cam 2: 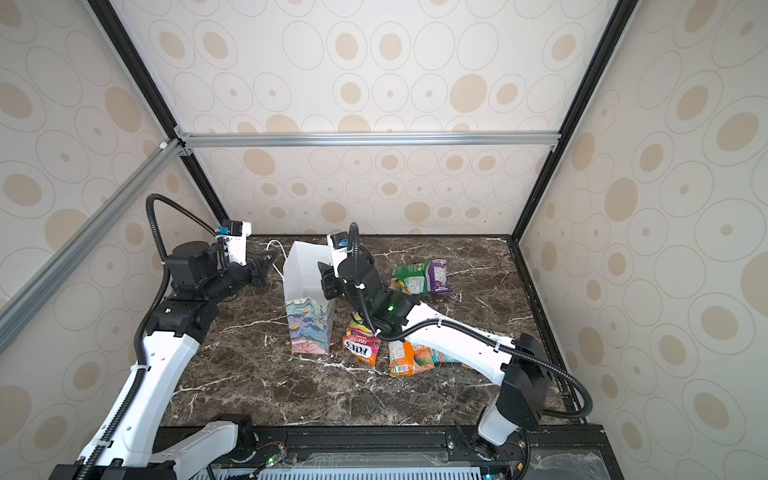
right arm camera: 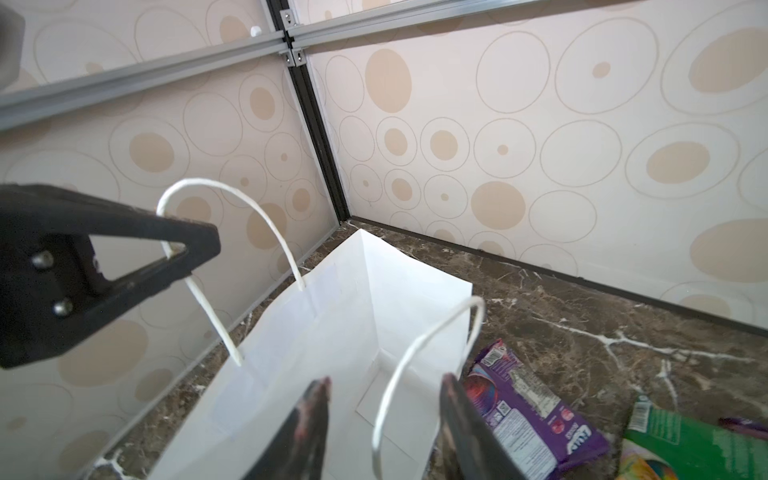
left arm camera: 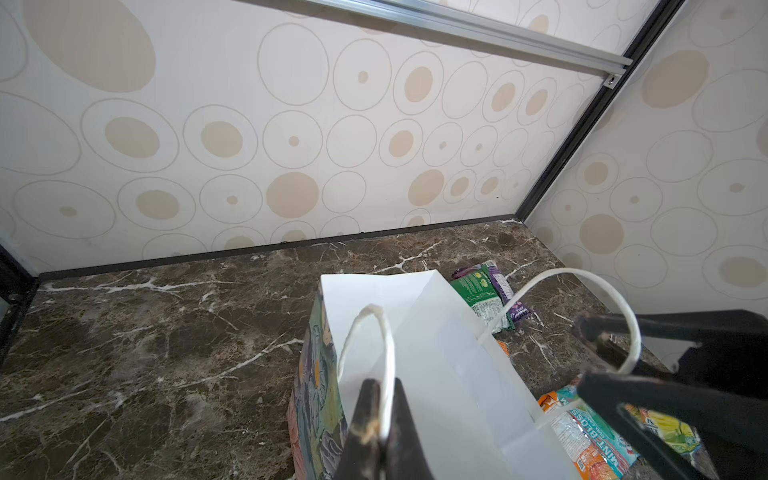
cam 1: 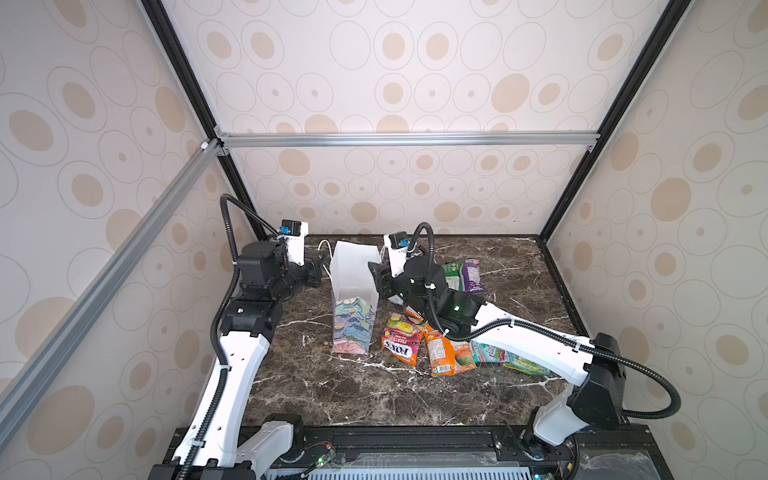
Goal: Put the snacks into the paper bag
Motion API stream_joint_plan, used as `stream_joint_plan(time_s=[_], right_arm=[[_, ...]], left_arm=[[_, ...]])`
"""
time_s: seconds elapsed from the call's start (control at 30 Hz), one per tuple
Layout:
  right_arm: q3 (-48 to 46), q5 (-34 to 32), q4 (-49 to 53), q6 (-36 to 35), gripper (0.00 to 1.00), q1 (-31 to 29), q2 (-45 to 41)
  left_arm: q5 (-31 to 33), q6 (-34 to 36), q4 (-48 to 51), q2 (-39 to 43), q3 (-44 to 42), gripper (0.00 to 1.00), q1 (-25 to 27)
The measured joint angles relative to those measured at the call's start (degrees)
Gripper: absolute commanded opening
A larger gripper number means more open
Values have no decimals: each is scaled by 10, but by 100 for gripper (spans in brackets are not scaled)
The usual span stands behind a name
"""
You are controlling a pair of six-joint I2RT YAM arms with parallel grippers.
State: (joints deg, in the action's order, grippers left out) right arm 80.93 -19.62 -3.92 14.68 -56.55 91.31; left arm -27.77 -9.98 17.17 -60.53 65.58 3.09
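Note:
The paper bag [cam 1: 353,291] [cam 2: 307,291] stands upright and open at the back of the marble table, floral outside, white inside. My left gripper [left arm camera: 380,386] [cam 1: 320,266] is shut on the cord handle [left arm camera: 388,365] on the bag's left side. Over the bag's right rim, my right gripper [right arm camera: 386,382] [cam 1: 376,274] is open, and the other handle [right arm camera: 399,374] loops loosely between its fingers. The snacks lie on the table right of the bag: purple [cam 1: 471,274] and green [cam 1: 455,276] packets at the back, a FOX'S packet [cam 1: 401,340], orange [cam 1: 446,353] and teal [cam 1: 490,353] ones in front. In the right wrist view the bag's inside [right arm camera: 332,311] shows only white paper.
The enclosure's back wall [cam 1: 395,195] rises close behind the bag, with black frame posts at the corners. Part of the front packets is hidden under the right arm [cam 1: 532,336]. Bare marble [cam 1: 353,395] stretches in front of the bag toward the near edge.

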Motion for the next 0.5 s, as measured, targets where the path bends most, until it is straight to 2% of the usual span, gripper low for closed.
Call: stream_joint_plan(time_s=[0.17,0.5], right_arm=[[-35,7,10,1,66,0,-31],[-197,25,65,25,67,0,-272]], left_arm=[[-1,0,0,0,0,0,0],[-2,0,0,0,0,0,0]])
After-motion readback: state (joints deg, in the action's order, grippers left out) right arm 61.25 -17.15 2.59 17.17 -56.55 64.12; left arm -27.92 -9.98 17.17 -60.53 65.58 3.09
